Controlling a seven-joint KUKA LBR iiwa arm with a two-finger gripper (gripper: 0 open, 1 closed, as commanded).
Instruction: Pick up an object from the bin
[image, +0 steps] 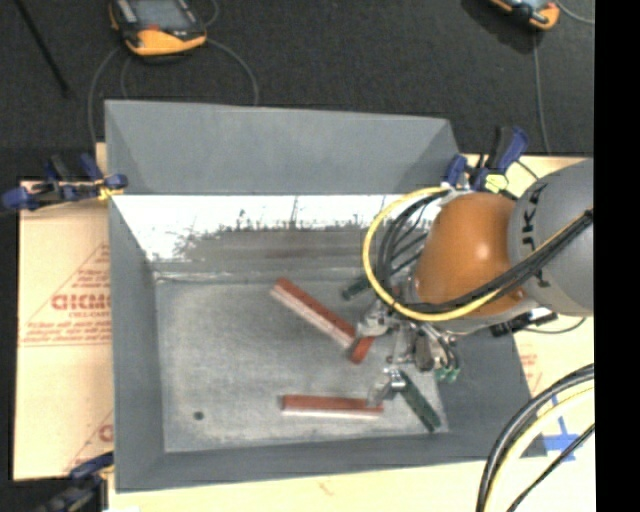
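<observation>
- Grey metal bin (300, 160), few loose things on its floor.
- Gripper (384, 352) stood low at the bin's right side, under the arm's orange cover (465, 255) and looped cables (385, 235).
- Fingers (392, 379) looked spread apart, closed on nothing.
- Slanted reddish-brown stick (312, 312) ran from mid-floor down to the right; its right end lay just beside the gripper.
- Second reddish-brown stick (330, 405) lay flat along the near side, right tip near the gripper.
- Dark green strip (424, 410) lay in the near right corner.

Red-brown stick (330, 405), flat, horiz., front-ctr
</observation>
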